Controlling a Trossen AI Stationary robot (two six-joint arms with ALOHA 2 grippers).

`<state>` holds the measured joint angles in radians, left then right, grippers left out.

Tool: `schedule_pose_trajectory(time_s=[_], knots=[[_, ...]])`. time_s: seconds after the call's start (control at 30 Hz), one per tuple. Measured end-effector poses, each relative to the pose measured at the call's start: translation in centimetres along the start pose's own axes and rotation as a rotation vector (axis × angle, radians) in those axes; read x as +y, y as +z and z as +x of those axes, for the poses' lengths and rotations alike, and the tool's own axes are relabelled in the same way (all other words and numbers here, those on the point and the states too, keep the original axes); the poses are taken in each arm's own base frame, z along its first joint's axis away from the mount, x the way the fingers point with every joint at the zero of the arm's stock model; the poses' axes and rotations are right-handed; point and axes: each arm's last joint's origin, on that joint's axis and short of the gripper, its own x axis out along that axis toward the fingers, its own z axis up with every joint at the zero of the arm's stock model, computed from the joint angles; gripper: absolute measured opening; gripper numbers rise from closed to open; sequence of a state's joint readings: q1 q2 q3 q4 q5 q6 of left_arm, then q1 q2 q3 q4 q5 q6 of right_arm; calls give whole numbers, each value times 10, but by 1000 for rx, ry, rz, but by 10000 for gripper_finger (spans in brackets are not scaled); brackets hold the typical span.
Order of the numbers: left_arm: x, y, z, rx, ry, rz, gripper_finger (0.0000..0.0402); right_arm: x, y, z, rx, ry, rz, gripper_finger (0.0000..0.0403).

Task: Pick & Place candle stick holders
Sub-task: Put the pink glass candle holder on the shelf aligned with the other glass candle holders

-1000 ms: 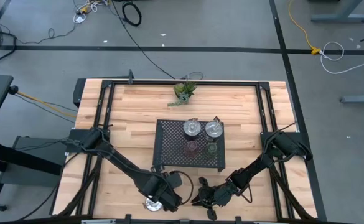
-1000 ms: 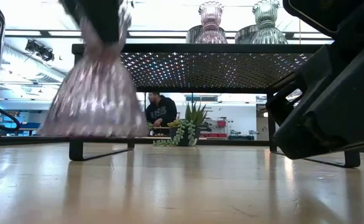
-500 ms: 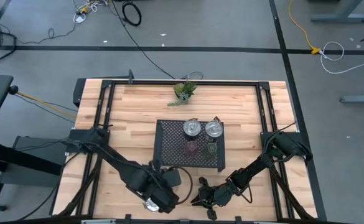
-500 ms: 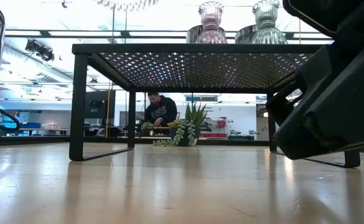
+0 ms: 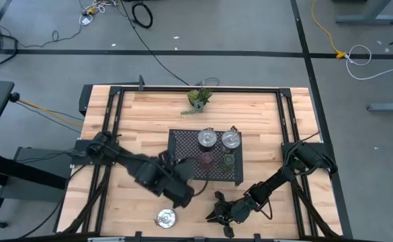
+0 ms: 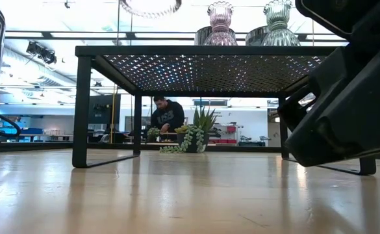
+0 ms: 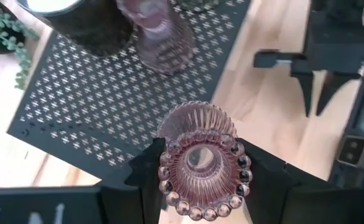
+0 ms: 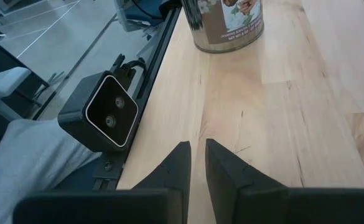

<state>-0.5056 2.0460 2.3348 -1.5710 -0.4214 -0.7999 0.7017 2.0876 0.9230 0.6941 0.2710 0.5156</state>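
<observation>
My left gripper (image 5: 181, 193) is shut on a pink ribbed glass candle stick holder (image 7: 200, 158) above the near left corner of the black mesh rack (image 5: 183, 168). The holder's base shows at the top of the low view (image 6: 149, 6), higher than the rack top. On the rack stand two tin cans with silver tops (image 5: 207, 138) (image 5: 231, 139), a pink holder (image 5: 206, 160) and a green one (image 5: 228, 160). My right gripper (image 5: 216, 214) waits low near the table's near edge, shut and empty (image 8: 198, 163). My left gripper pinches the pink holder between its two fingers (image 7: 149, 171), on opposite sides of the upper cup just below the beaded rim (image 7: 169, 180). The holder stands upright in the hold, its open top toward the wrist camera, lifted clear of table and rack.
A printed tin can (image 5: 166, 217) stands on the table near the near edge, left of my right gripper; it also shows in the right wrist view (image 8: 228, 25). A green plant sprig (image 5: 199, 99) sits at the far edge. A person shows in the room beyond (image 6: 167, 114).
My left gripper has risen from beside the tin can and gone toward the far edge, to the rack's near left corner. The pink holder, which stood on the table, is lifted clear and now hangs above the level of the rack top.
</observation>
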Motion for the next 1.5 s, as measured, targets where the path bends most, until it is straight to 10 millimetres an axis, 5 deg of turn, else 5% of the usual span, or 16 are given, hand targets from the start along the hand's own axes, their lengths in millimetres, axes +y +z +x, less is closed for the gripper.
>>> schedule_pose_trajectory(time_s=[0.37,0.8,1.5], knots=[[34,29,23,77,4,-29,174,0,0,0,1,2,0,47],[43,24,59,216,48,13,174,1,0,0,13,23,3,47],[49,29,64,214,22,4,174,1,0,0,13,23,0,47]])
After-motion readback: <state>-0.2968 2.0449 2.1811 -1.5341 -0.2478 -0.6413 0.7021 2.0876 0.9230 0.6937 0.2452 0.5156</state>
